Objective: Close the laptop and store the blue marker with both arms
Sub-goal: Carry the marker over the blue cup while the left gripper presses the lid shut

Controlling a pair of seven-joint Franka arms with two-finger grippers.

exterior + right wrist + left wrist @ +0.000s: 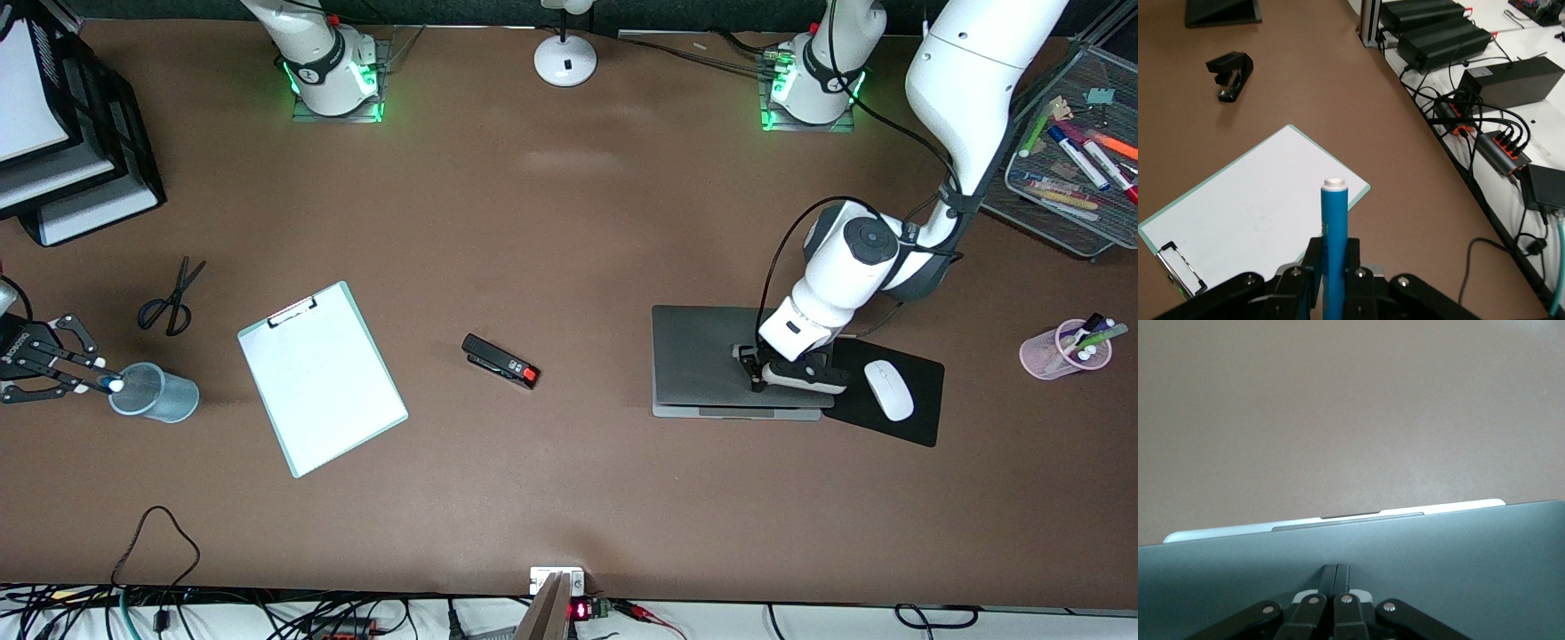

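The blue marker (1334, 247) is pinched between the fingers of the right gripper (96, 380) at the right arm's end of the table, its white tip just over the rim of a blue-grey cup (153, 392). Next along lie black scissors (171, 300), then a clipboard (322, 377) with white paper, then a black stapler (500, 361) with a red end. The laptop (711, 356) sits almost closed toward the left arm's end, beside a black mouse pad (925, 391) carrying a white mouse (888, 389). The left gripper (756, 378) rests on the lid, fingers (1336, 580) pressed together and holding nothing.
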